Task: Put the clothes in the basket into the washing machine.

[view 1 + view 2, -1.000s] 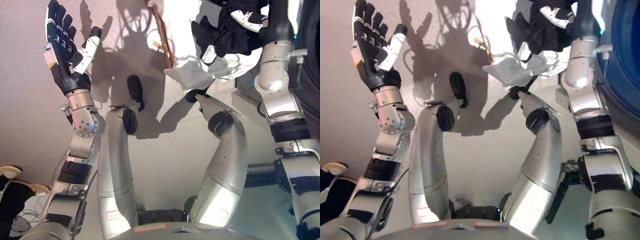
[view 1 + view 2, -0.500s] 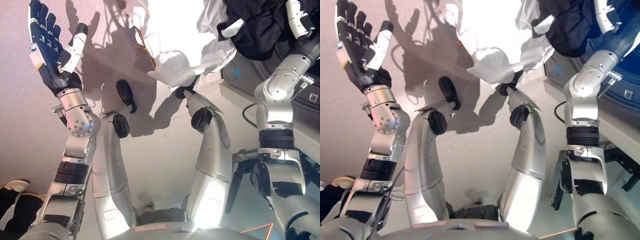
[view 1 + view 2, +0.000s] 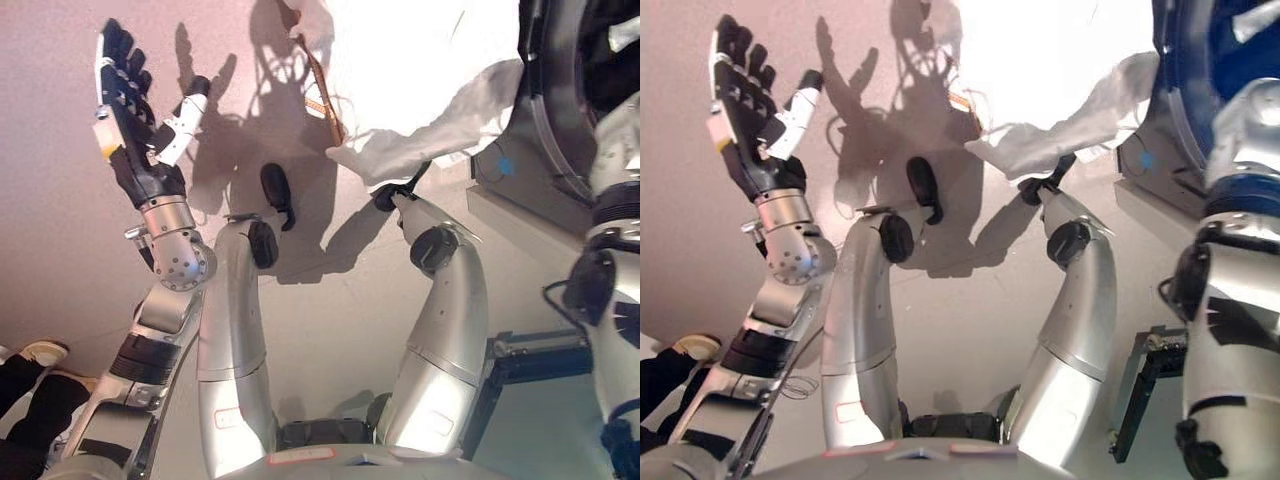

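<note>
The basket's white liner, once bunched with a dark garment under the right hand, remains at 1 o'clock; the garment has gone to the washing machine [image 3: 560, 110]; right hand is out of sight. Left hand [image 3: 135, 120] remains raised at 10 o'clock, fingers spread, empty.

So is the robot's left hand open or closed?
Open. The left hand is raised with its fingers straight and spread, holding nothing.
</note>
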Controlling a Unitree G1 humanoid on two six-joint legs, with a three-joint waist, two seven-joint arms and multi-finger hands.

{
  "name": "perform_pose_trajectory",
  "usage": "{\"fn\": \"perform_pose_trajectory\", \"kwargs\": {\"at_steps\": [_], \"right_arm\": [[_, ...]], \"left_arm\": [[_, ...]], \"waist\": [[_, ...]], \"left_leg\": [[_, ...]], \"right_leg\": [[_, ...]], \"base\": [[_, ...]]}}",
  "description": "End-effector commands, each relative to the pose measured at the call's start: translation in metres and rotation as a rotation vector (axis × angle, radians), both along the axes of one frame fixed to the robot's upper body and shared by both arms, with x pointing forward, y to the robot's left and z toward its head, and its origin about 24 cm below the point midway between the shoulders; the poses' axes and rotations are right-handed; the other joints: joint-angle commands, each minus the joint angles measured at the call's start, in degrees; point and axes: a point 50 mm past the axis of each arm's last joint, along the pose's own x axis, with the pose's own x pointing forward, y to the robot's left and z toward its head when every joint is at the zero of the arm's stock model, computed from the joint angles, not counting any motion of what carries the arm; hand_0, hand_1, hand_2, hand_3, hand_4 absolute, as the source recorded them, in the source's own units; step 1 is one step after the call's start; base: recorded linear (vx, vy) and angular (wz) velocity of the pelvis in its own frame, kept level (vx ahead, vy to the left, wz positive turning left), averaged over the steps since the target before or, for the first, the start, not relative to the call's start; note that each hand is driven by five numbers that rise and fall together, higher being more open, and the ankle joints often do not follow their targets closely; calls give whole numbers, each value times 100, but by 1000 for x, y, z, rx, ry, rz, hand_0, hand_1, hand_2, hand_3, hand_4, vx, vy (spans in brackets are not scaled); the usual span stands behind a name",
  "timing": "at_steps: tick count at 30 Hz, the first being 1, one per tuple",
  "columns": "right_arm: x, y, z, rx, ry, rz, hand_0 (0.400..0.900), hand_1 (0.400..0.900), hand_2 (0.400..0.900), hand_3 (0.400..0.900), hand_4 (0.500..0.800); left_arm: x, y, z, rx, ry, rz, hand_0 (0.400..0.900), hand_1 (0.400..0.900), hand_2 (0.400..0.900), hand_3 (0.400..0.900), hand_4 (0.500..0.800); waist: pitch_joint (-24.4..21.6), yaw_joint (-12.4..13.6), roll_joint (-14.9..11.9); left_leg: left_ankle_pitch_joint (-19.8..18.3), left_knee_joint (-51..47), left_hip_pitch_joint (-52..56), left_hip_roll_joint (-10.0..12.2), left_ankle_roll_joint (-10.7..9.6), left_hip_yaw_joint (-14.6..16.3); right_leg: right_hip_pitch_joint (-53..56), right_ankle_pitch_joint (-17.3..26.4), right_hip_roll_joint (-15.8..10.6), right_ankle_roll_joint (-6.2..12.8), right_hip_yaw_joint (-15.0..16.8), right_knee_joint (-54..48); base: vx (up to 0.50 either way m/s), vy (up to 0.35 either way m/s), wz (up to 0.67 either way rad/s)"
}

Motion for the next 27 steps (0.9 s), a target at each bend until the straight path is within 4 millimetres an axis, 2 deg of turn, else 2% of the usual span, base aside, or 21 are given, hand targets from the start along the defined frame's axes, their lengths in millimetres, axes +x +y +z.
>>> {"fn": "perform_pose_trajectory", "kwargs": {"at_steps": [1, 2, 3, 4, 5, 15, 16, 20, 22, 24, 25, 26, 27], "right_arm": [[-43, -47, 20, -105, 107, -198, 400, 400, 400, 400, 500], [-43, -51, 18, -102, 145, -171, 551, 551, 551, 551, 591], [-44, -54, 20, -90, 137, -161, 835, 835, 835, 835, 761], [-41, -51, 22, -85, 123, -133, 835, 835, 835, 835, 761], [-39, -52, 21, -93, 147, -123, 900, 900, 900, 900, 800], [-22, -23, 32, -212, 99, -101, 900, 900, 900, 900, 800], [-17, -12, 36, -301, 114, -114, 900, 900, 900, 900, 800], [-15, -2, 34, -331, 87, -123, 900, 900, 900, 900, 800], [-9, 13, 32, -368, 41, -68, 900, 900, 900, 900, 800], [-1, 49, 25, -420, -95, 86, 900, 900, 900, 900, 800], [1, 68, 16, -441, -141, 153, 900, 900, 900, 900, 800], [1, 94, -10, -429, -207, 265, 900, 900, 900, 900, 800], [-3, 108, -24, -421, -238, 313, 900, 900, 900, 900, 800]], "left_arm": [[-19, -20, 8, 25, -122, -103, 900, 900, 900, 900, 800], [-18, -20, 8, 32, -119, -113, 900, 900, 900, 900, 800], [-17, -23, 9, 35, -120, -130, 900, 900, 900, 900, 800], [-17, -24, 10, 37, -123, -140, 900, 900, 900, 900, 800], [-17, -25, 12, 45, -127, -146, 900, 900, 900, 900, 800], [-17, -23, 15, 8, -149, -123, 900, 900, 900, 900, 800], [-17, -21, 16, -10, -157, -103, 900, 900, 900, 900, 800], [-18, -18, 17, -24, -173, -77, 900, 900, 900, 900, 800], [-18, -16, 16, -42, -173, -58, 900, 900, 900, 900, 800], [-18, -9, 17, -86, -179, -9, 900, 900, 900, 900, 800], [-18, -8, 17, -101, -174, 5, 900, 900, 900, 900, 800], [-16, -8, 15, -130, -160, 27, 900, 900, 900, 900, 800], [-16, -8, 12, -136, -147, 34, 900, 900, 900, 900, 800]], "waist": [[-919, 168, 524], [-904, 190, 551], [-899, 200, 574], [-887, 210, 601], [-880, 205, 604], [-959, 112, 686], [-966, 75, 670], [-972, 38, 668], [-954, -7, 660], [-924, -133, 616], [-924, -200, 576], [-895, -348, 542], [-916, -395, 488]], "left_leg": [[207, -884, 148, -329, -467, -800], [211, -865, 154, -323, -470, -802], [209, -843, 159, -320, -470, -790], [214, -840, 166, -316, -471, -790], [223, -834, 174, -320, -476, -794], [254, -817, 162, -312, -484, -723], [264, -828, 156, -311, -482, -719], [265, -820, 144, -306, -468, -725], [266, -798, 130, -300, -465, -719], [269, -783, 126, -285, -454, -704], [263, -777, 124, -278, -446, -696], [250, -772, 95, -274, -434, -665], [251, -804, 92, -276, -429, -645]], "right_leg": [[-1054, -1000, -43, 351, -133, 1391], [-1054, -992, -35, 343, -103, 1400], [-1054, -984, -30, 337, -93, 1408], [-1054, -979, -24, 333, -85, 1407], [-1054, -970, -12, 328, -76, 1404], [-1054, -930, 50, 318, -36, 1370], [-1054, -909, 64, 322, -32, 1354], [-1054, -880, 81, 330, -32, 1324], [-1054, -870, 92, 337, -26, 1330], [-1054, -857, 150, 324, -15, 1324], [-1054, -846, 171, 324, -12, 1312], [-1053, -827, 208, 331, -25, 1268], [-1052, -821, 220, 341, -38, 1248]], "base": [[-39, -25, 3], [-32, -24, 2], [0, 0, 0], [0, 0, 0], [-12, -7, -5], [-2, 3, -2], [-8, 24, -11], [-10, 26, -8], [-13, 33, -10], [-8, 43, -19], [7, 52, -28], [13, 39, -23], [13, 30, -19]]}}
